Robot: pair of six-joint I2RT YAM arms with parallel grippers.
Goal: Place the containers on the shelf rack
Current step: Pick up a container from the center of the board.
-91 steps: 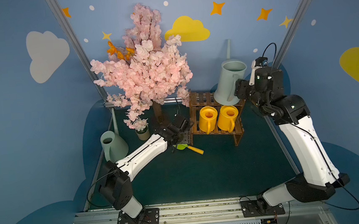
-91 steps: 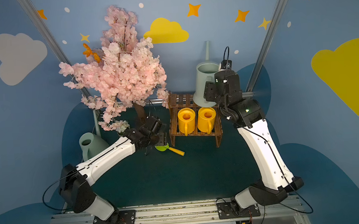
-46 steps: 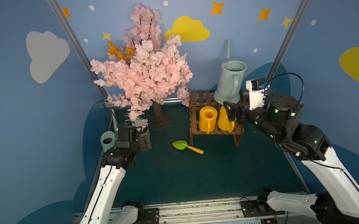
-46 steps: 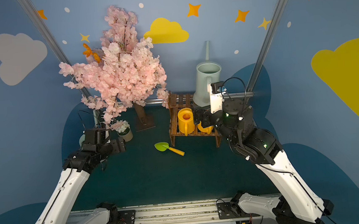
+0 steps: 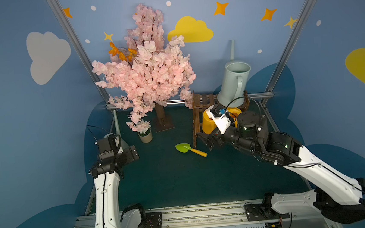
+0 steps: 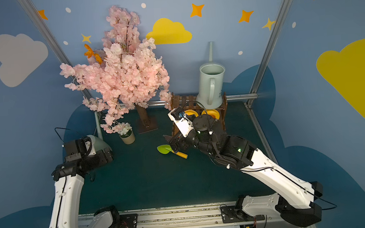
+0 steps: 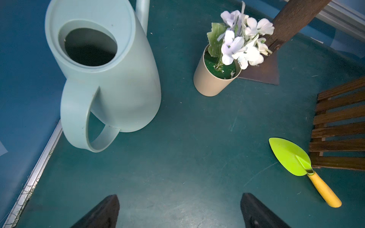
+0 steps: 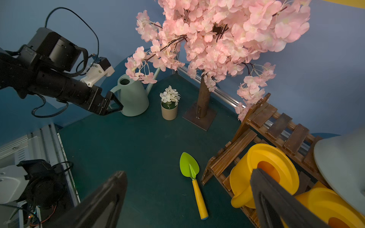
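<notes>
At the far left my left claw (image 7: 180, 206) hangs over the green mat (image 5: 171, 182), jaws spread wide with nothing between them. The pale watering can (image 7: 110, 79) stands upright on the mat just ahead of it, handle toward the claw, untouched. In both top views my left arm (image 5: 105, 191) hides most of that can. Next comes the little flower pot (image 5: 145, 136), then the pink blossom tree (image 5: 149, 74), whose low branches droop over the pot. The green trowel (image 5: 190, 149) lies flat near the front left leg of the wooden rack (image 5: 200, 100). My right claw (image 5: 206, 142) hovers near it, also wide open and empty. My right arm (image 5: 315, 171) covers much of the lower shelf, where two yellow cans (image 8: 262, 154) sit side by side. The second pale can (image 5: 232, 86) stands on the right of the top shelf.
</notes>
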